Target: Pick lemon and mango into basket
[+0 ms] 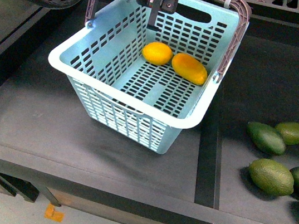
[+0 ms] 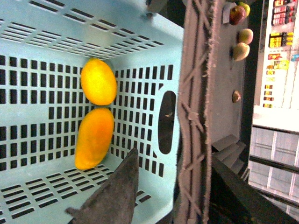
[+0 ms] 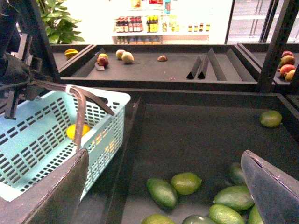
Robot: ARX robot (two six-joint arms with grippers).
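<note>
Basically done: lemon (image 1: 157,53) and mango (image 1: 190,68) lay in the basket (image 1: 138,113). We couldn't tell the left claw's (image 1: 159,1) state; right claw (image 3: 163,186) gaped empty. Lift straight out, clear of the handle (image 1: 237,23).

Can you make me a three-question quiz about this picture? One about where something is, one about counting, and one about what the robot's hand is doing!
1. Where is the lemon?
A. Among the avocados
B. Inside the basket, beside the mango
C. On the floor

2. How many fruits lie in the basket?
A. Two
B. None
C. Five

3. What is the right gripper doing?
A. Squeezing a mango
B. Gripping the basket handle
C. Open, holding nothing

Answers:
1. B: the front view shows the lemon on the basket floor, right next to the mango.
2. A: only the lemon and mango are inside.
3. C: the right wrist view shows its fingers wide apart, with the green avocados lying below.
</note>
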